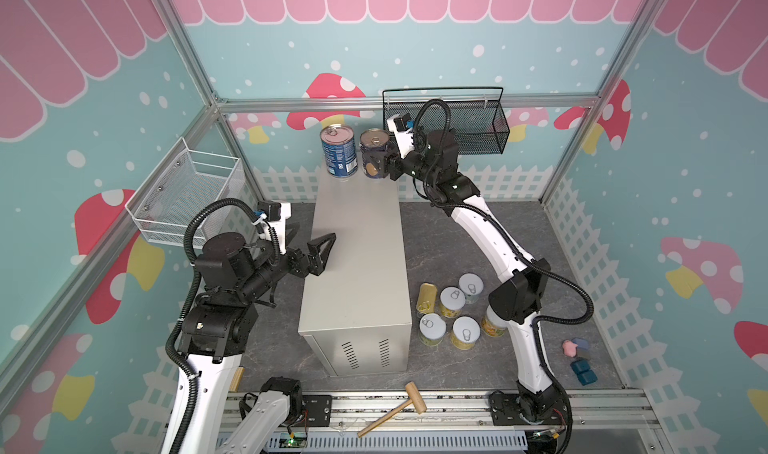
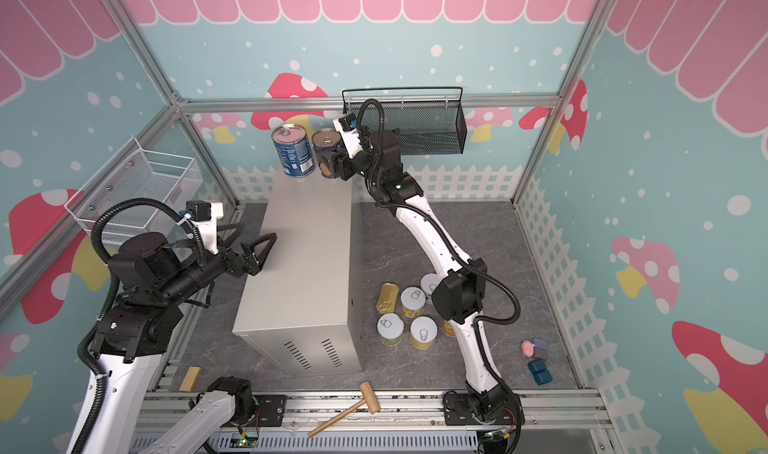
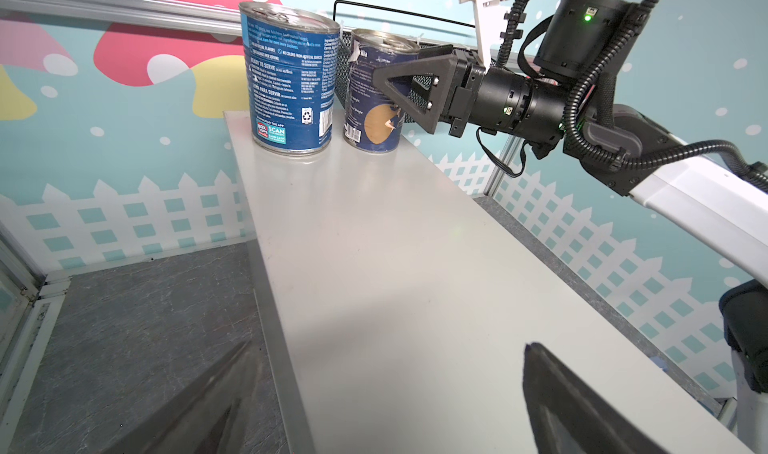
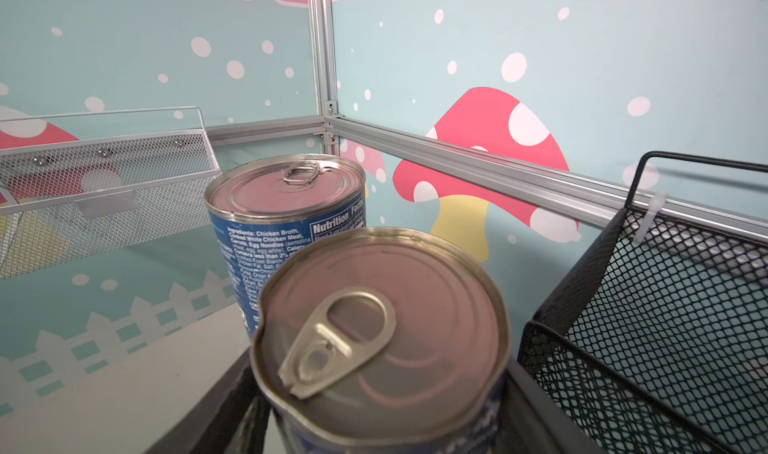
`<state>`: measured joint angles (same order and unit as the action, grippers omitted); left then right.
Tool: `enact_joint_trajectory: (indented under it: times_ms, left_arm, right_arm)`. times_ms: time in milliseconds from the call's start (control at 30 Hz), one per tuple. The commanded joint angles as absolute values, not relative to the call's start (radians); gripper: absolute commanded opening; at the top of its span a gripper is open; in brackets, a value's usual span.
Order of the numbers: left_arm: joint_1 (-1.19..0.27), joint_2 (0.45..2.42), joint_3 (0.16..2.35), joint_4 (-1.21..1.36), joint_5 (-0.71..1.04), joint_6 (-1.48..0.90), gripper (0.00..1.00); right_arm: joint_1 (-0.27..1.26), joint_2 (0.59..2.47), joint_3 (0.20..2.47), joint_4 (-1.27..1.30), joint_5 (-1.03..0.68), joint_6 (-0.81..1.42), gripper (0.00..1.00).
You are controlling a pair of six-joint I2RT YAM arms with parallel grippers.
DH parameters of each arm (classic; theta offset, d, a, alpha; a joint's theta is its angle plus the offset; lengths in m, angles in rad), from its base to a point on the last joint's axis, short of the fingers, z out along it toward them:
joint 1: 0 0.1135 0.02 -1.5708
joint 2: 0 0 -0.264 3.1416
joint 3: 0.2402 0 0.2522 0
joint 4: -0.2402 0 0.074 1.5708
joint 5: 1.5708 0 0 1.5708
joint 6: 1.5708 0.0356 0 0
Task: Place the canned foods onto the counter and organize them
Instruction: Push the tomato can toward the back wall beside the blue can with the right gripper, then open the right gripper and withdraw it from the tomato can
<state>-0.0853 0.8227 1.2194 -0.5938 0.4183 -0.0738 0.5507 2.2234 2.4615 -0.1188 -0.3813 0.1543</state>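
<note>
Navy-labelled tall tin [image 4: 380, 327], apparently set down on the beige-grey metal box bench [image 1: 357, 256] at upper centre, is clamped in your right gripper [image 1: 376, 164], so letting go seems next, while your left gripper [image 1: 314, 232] gapes wide and empty.

Tall can [image 1: 338, 151] and, just right of it, second tall can [image 1: 375, 153] stand at the far end of the counter [image 1: 357, 265]. 5 short cans [image 1: 453, 300] and 1 flat tin [image 1: 427, 297] sit on the floor to the counter's right. Mallet [image 1: 392, 413] lies in front.
</note>
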Motion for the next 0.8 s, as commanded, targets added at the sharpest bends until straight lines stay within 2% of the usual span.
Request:
enact_joint_trajectory:
  times_ms: [0,333,767]
  left_arm:
    - [-0.083,0.815,1.212,-0.600,0.416,-0.055,0.99]
    - [-0.084,0.813,1.211,-0.594,0.428,-0.061,0.99]
    - [-0.084,0.811,1.215,-0.589,0.437,-0.067,0.99]
  right_arm:
    - [0.566,2.238,2.453,-0.125,-0.404,0.158,0.75]
    - [0.566,2.220,2.464,-0.127,-0.415,0.159,0.89]
    - [0.566,2.148,2.432,-0.163,-0.358,0.133,0.96]
